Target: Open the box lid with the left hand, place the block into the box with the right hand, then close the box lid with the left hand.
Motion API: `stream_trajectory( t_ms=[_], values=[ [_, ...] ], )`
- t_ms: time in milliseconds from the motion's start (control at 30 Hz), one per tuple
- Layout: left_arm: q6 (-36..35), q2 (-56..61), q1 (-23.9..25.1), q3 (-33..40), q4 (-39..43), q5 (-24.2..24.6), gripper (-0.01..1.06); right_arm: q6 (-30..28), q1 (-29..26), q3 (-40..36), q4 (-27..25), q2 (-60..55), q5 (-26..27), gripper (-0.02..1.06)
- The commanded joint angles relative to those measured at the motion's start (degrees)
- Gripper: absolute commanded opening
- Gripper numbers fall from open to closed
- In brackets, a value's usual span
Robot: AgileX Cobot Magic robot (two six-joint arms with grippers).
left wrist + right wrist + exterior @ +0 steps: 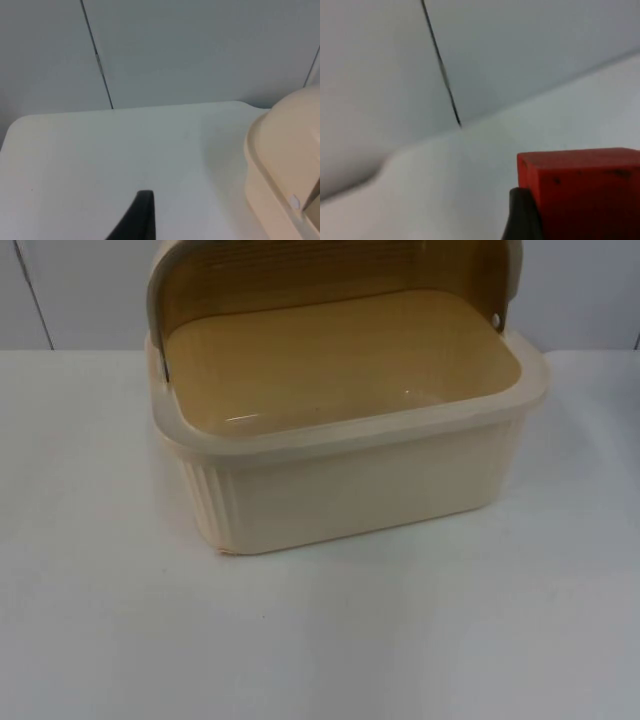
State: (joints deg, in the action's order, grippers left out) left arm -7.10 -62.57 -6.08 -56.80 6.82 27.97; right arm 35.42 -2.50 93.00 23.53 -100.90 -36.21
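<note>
Lid (330, 280) up, box (350, 455) empty. Right gripper (535, 220) clamps red block (580, 187) — could slip. Left gripper (137, 220) waits; closure indeterminate.

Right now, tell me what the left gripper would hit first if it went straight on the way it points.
Probably bare table, then the grey partition wall. The box sits off to one side of the left gripper's fingertip, though depth is unclear.

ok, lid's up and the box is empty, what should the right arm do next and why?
Probably carry the red block, held at the right claw, over the open cream box: the lid is swung back and the inside is bare. The left claw waits beside the box.
</note>
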Motion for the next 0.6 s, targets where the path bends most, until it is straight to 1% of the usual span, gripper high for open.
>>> stream_trajectory(
  t_ms=[0,100,133,200,267,300,333,400,433,467,500,567],
  values=[
    [-0.3,0.3,0.2,0.0,0.0,-0.4,1.01,-0.8,0.6,2.7,-0.8,1.9,-0.2,0.0],
    [-0.3,0.3,0.2,0.0,0.0,-0.4,1.01,-4.5,2.7,5.6,-1.6,3.3,0.5,0.0],
    [-0.3,0.3,0.2,0.0,0.0,-0.4,1.01,-4.5,2.7,5.6,-1.6,3.3,0.5,0.0],
    [-0.3,0.3,0.2,0.0,0.0,-0.4,1.01,-8.1,4.8,7.3,-2.6,4.0,1.6,0.0],
    [-0.3,0.3,0.2,0.0,0.0,-0.4,1.01,-8.2,7.5,8.1,-4.9,5.1,4.2,0.0],
    [-0.3,0.3,0.2,0.0,0.0,-0.4,1.01,-8.2,7.5,8.1,-4.9,5.1,4.2,0.0],
    [-0.3,0.3,0.2,0.0,0.0,-0.4,1.01,-8.2,8.5,8.1,-6.5,5.6,6.0,0.0],
    [-0.3,0.3,0.2,0.0,0.0,-0.4,1.01,-8.2,10.4,8.1,-12.0,6.7,9.7,0.0],
    [-0.3,0.3,0.2,0.0,0.0,-0.4,1.01,-9.1,12.2,8.1,-15.1,7.4,12.2,0.0],
    [-0.3,0.3,0.2,0.0,0.0,-0.4,1.01,-9.1,12.2,8.1,-15.1,7.4,12.2,0.0],
    [-0.3,0.3,0.2,0.0,0.0,-0.4,1.01,-10.7,13.4,8.1,-16.1,7.6,12.9,0.0],
    [-0.3,0.3,0.2,0.0,0.0,-0.4,1.01,-13.8,16.6,8.1,-16.7,7.9,12.9,0.0]
  ],
)
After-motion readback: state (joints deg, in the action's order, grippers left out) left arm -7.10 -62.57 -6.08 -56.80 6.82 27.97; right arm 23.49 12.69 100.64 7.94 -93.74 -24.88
